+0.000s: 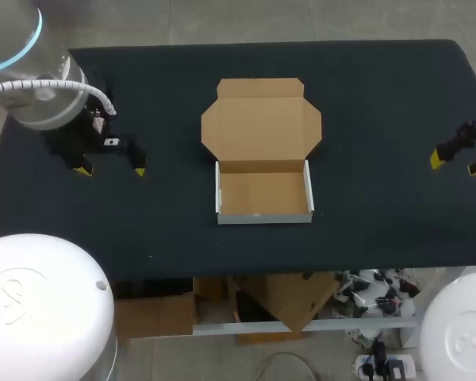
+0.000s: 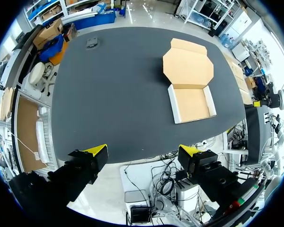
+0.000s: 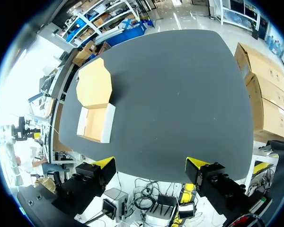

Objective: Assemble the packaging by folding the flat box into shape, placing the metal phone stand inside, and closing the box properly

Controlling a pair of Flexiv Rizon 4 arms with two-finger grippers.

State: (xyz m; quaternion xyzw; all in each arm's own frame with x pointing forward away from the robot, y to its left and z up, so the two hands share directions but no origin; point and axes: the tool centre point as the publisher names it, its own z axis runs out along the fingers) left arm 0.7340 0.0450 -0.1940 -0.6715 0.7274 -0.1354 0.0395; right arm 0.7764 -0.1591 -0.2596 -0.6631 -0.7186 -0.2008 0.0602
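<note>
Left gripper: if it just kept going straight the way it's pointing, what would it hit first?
Probably the bare black table, though depth is hard to judge. The open left gripper points down at it; the cardboard box lies off to the side, out of its line.

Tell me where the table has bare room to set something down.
Bare table between the left tool and the box, and between the box and the right tool. Crowded only at the middle, where the box lies open.
</note>
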